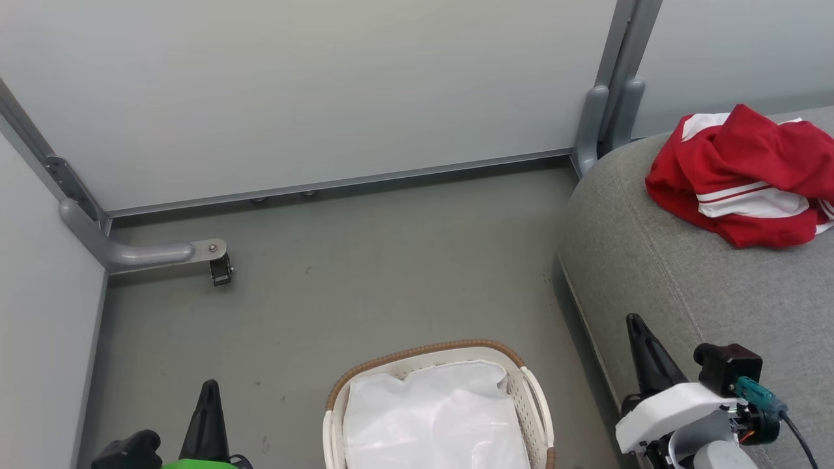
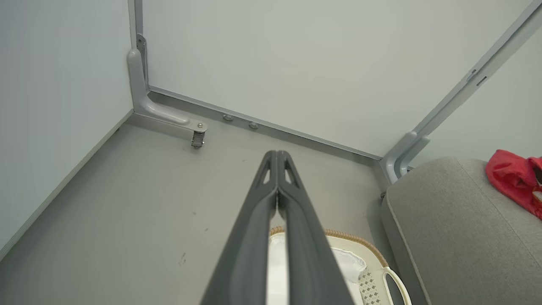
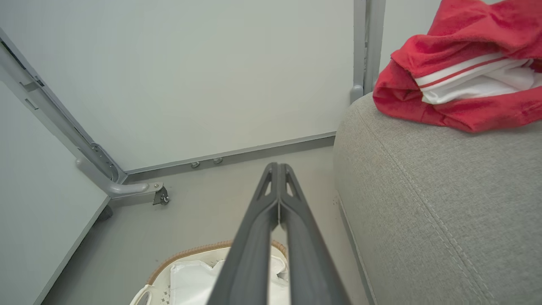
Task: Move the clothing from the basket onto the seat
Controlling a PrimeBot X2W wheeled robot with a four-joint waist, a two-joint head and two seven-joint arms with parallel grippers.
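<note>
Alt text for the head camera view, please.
Red-and-white clothing lies on the grey seat, upper right. The basket at bottom centre holds a white liner. The left end effector and right end effector, both shut, point up from the lower corners.

The near end of the basket [image 1: 533, 398] is cut off by the head view's bottom edge, the liner [image 1: 430, 417] hides its floor, and the clothing [image 1: 749, 163] and the seat [image 1: 651, 273] run off the right edge.
</note>
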